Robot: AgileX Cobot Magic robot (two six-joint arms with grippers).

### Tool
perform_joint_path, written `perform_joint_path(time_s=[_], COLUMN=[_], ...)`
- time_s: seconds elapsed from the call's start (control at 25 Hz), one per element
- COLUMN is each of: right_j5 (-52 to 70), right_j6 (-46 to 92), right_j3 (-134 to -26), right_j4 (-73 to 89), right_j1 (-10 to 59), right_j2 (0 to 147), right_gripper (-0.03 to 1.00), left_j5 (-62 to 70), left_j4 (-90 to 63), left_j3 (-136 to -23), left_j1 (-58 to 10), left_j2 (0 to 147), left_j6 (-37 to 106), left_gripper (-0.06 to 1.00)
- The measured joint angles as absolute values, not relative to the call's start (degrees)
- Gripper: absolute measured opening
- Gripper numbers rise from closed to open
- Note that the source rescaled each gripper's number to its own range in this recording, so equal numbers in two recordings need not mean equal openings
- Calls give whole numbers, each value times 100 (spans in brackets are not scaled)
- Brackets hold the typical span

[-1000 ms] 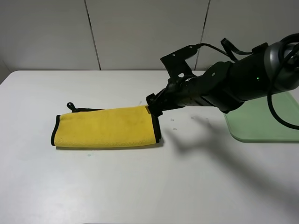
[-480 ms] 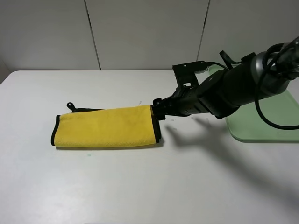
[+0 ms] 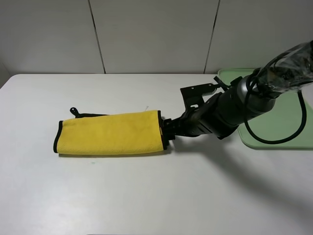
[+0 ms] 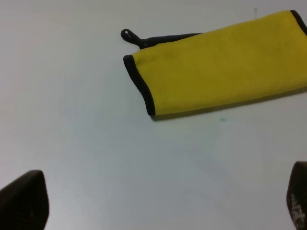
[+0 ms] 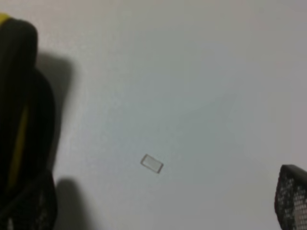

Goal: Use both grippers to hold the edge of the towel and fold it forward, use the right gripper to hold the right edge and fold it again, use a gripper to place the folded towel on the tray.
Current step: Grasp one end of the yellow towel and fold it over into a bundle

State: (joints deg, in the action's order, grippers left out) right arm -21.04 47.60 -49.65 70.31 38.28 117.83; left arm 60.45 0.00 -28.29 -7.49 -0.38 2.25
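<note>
— From the high camera, where is the towel (image 3: 110,133)?
— It's folded into a long yellow strip, flat on the white table (image 3: 146,196). It lies in the left half, about midway between the far and near edges, with its length running along them. Its small black loop (image 3: 73,110) sticks out at the strip's far left corner.
— And the arms?
— Only the right arm (image 3: 230,110) shows. It reaches in low from the right edge. The right gripper (image 3: 167,131) sits at the towel's right end, up against the black trim (image 3: 163,133) there. I can't read its jaws from up here.
— The tray (image 3: 293,132)?
— It's pale green, at the right edge toward the far right corner, partly behind the arm and well apart from the towel.
— Left wrist camera?
— The left gripper (image 4: 160,203) hangs over bare table. Its fingertips (image 4: 24,203) are wide apart with nothing between them. The towel (image 4: 216,67) lies well beyond them, with the loop (image 4: 127,34) and trim (image 4: 141,88) plain to see.
— Right wrist camera?
— The right gripper (image 5: 160,206) is spread wide and clamped on nothing. One finger (image 5: 29,211) is just beside the towel's end, where the trim (image 5: 19,72) shows with a sliver of yellow. I can't tell whether they touch. Between the fingers is bare table with a small pale rectangular mark (image 5: 152,163).
</note>
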Motion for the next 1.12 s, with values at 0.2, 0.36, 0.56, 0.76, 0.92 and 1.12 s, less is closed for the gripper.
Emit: perform_joint_path(time_s=[0.2,0.36,0.56,0.76,0.92,1.12], right_j5=[-2075,-2167,-2260,-2272,-2234,-2204], right_j6=[4682,4747,4811,4816,4790,4505], right_j3=[-4965,-4965,-4965,-4965,-4965,-4965], right_j4=[7032,7032,7026,7021,7021,7021], right_j1=[3870,3862,3758,3784,3966,4266], right_j2=[11783,11782,11517,11324,11304,11311], right_gripper=[100,100,100,100,100,100], left_j5=[6045,6045,6045,6045,6045,6045], left_j4=[0,0,0,0,0,0], left_j3=[-2829,-2829,-2829,-2829,-2829,-2829], left_j1=[-749,-749,-749,-749,-749,-749], left_j2=[-42,-42,-42,-42,-42,-42], left_j6=[225,225,225,225,225,225], left_gripper=[100,100,100,100,100,100])
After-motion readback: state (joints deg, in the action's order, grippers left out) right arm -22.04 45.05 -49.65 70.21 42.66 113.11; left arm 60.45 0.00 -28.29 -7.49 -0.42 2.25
